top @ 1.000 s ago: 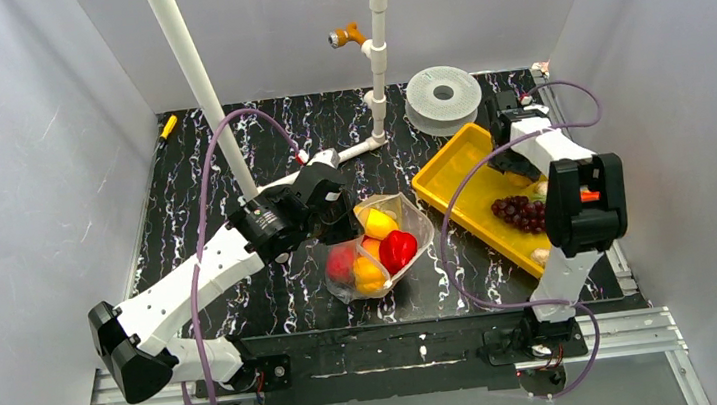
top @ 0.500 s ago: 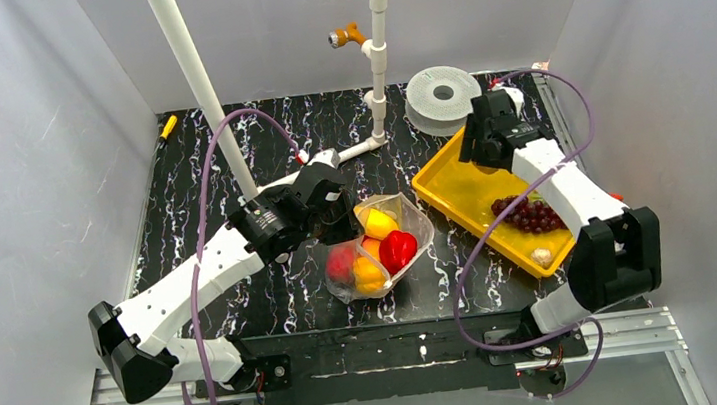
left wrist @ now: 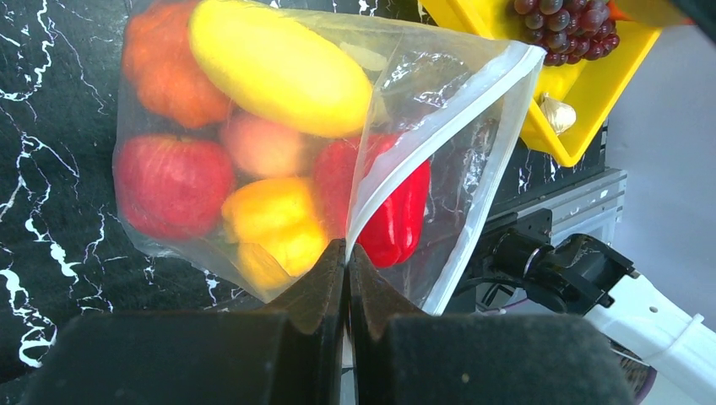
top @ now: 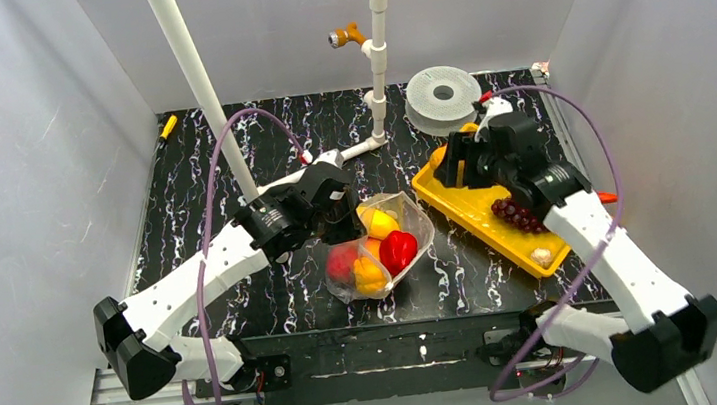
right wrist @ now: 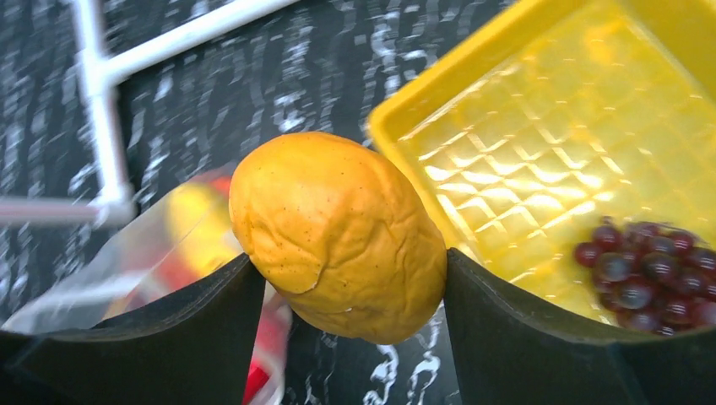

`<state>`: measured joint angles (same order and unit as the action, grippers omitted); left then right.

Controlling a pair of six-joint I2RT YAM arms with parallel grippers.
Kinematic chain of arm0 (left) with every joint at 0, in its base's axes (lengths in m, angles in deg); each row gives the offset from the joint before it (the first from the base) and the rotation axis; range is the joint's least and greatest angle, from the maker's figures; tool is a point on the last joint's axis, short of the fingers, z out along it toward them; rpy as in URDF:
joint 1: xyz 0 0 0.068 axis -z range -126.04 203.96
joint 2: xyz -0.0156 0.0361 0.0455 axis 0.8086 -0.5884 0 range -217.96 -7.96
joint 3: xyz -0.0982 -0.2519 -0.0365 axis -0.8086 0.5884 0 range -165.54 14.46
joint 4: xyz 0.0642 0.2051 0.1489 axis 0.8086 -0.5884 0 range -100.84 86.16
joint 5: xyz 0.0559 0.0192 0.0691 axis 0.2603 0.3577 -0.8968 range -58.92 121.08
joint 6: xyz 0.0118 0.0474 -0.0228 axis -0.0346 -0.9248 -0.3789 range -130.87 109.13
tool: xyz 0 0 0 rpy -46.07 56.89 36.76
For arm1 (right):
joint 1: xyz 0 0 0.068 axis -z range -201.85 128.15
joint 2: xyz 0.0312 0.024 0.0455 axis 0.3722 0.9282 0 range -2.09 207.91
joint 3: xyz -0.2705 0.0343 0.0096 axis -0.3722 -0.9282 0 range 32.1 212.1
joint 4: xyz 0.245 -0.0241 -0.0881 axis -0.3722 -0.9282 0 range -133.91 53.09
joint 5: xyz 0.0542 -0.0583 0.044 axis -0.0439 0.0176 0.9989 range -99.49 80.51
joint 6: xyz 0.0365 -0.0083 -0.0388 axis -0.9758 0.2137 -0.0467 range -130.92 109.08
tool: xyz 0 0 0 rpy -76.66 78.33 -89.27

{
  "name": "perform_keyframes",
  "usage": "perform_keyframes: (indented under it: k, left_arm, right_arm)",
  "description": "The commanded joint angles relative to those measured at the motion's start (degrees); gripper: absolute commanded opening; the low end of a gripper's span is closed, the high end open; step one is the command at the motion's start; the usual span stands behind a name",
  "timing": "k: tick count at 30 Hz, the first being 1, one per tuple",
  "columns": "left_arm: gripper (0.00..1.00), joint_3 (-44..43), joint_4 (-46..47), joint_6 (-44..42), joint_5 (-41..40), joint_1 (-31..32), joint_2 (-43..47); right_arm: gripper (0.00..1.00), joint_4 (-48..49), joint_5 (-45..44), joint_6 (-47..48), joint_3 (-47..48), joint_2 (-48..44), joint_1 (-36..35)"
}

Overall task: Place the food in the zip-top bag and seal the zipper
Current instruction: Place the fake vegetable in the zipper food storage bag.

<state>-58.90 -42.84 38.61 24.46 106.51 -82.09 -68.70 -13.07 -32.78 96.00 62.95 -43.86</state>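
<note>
The clear zip-top bag [top: 380, 250] lies on the black marbled table and holds several red, orange and yellow toy fruits. My left gripper [top: 345, 226] is shut on the bag's mouth edge, pinching the whitish zipper [left wrist: 439, 143] between its fingertips [left wrist: 329, 270]. A red pepper [left wrist: 397, 219] shows at the open mouth. My right gripper [top: 453, 164] is shut on an orange wrinkled fruit [right wrist: 338, 236] and holds it above the far left end of the yellow tray [top: 475, 205]. The bag [right wrist: 169, 245] is below and to the left of it. Purple grapes [top: 517, 214] lie in the tray.
A pale small item [top: 541, 256] lies in the tray's near end. A white PVC pipe stand [top: 375, 60] and a slanted white pipe [top: 196, 79] rise at the back. A grey spool [top: 442, 96] sits behind the tray. Grey walls close in on three sides.
My right arm has swung from the tray's far right end leftward over the tray toward the bag, with the orange fruit in its jaws. The left gripper and bag have hardly moved.
</note>
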Motion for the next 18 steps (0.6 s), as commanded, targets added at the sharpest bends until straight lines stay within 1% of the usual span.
perform_keyframes:
  k: [1,5,10,15,18]
  left_arm:
    - [0.0,-1.9,0.3,-0.8,0.4,-0.2,0.0]
    - [0.0,-2.4,0.5,-0.7,0.6,-0.2,-0.1]
    - [0.0,-3.4,0.4,-1.0,0.7,-0.2,-0.1]
    - [0.0,-3.9,0.3,-0.7,0.9,-0.3,0.5]
    - [0.0,-4.0,0.3,-0.4,1.0,-0.3,1.1]
  right_arm:
    - [0.18,5.6,13.8,2.9,-3.1,-7.8,-4.2]
    - [0.22,6.4,18.5,4.1,-3.8,-10.2,-10.3]
    - [0.29,8.8,18.2,4.6,-5.6,-11.3,-17.3]
    - [0.4,9.5,16.9,5.3,-5.4,-9.5,-21.3]
    - [0.5,9.1,16.5,5.4,-5.2,-7.8,-22.9]
